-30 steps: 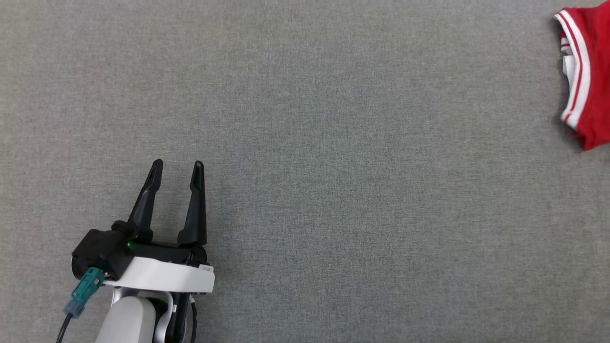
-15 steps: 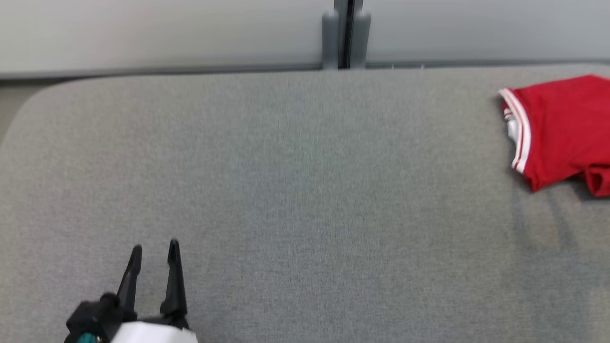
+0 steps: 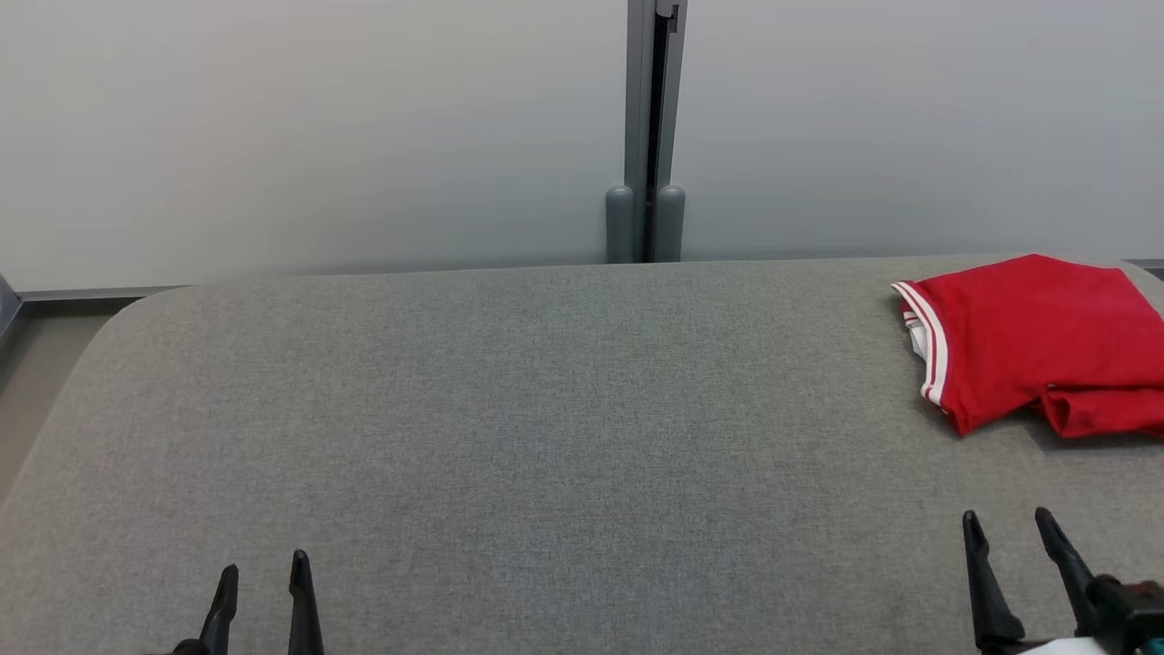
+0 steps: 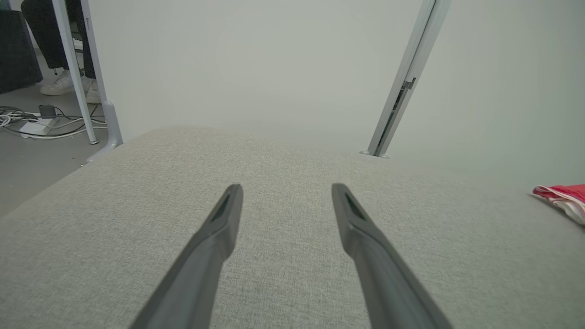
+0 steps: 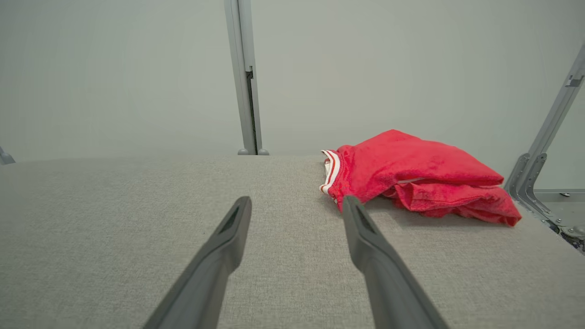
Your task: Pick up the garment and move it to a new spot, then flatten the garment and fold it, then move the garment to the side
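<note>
no readable text, no labels, no brands, no numbers

Soft, bright, even light everywhere; just a faint shadow under the red garment (image 5: 411,169) on the grey worktop (image 5: 137,192), focus crisp, wide wrist lens tilting that post (image 4: 402,91)

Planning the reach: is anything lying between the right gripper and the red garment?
Nothing. In the head and right wrist views, the stretch from the right gripper to the red garment is bare grey table.
</note>
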### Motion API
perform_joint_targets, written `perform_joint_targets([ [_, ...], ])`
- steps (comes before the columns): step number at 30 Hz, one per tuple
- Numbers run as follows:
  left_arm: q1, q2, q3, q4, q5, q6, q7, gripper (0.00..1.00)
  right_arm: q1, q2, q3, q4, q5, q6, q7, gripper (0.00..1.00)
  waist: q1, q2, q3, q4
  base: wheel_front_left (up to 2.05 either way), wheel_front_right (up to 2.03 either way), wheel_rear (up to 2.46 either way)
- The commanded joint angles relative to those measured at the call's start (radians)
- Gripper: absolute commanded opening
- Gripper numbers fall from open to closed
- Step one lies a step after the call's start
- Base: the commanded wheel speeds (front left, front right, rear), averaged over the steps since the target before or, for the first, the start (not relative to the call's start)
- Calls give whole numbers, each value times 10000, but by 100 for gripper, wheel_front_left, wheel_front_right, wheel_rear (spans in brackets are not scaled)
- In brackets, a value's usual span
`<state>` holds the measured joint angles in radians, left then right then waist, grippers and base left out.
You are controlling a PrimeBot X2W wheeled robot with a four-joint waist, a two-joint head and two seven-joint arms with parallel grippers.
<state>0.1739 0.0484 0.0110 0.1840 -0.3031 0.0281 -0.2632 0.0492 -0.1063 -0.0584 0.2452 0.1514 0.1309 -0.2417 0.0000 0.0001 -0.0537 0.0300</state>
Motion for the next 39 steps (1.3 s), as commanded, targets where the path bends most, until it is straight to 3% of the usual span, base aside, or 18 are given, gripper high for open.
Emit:
perform_joint_targets([
  [1, 16, 44, 71, 79, -9, -85, -15, 100, 212, 68, -13, 70, -185, -2, -140, 100, 0, -1, -16, -18, 0, 0, 0],
  [8, -82, 38, -34, 346, -229, -609, -15, 100, 587, 408, -9, 96, -590, -2, -263, 100, 0, -1, -34, -131, 0, 0, 0],
  [9, 6, 2, -21, 374, -200, -614, 5, 0, 558, 455, 20, 176, -521, 0, -151, 0, 0, -1, -35, -131, 0, 0, 0],
  [14, 82, -135, -43, 825, -297, -623, 115, 0, 701, 621, 23, 611, -412, 0, -64, 0, 0, -1, -33, -134, 0, 0, 0],
  [26, -452, -101, 150, 785, -2525, -796, 753, 0, 282, 604, -95, 496, 2200, 0, 581, 0, 0, -1, 30, -151, 0, 0, 0],
  [39, -864, -74, 295, 737, -4306, -931, 1251, 0, -31, 589, -163, 383, 4290, 0, 1069, 0, 0, -1, 88, -167, 0, 0, 0],
])
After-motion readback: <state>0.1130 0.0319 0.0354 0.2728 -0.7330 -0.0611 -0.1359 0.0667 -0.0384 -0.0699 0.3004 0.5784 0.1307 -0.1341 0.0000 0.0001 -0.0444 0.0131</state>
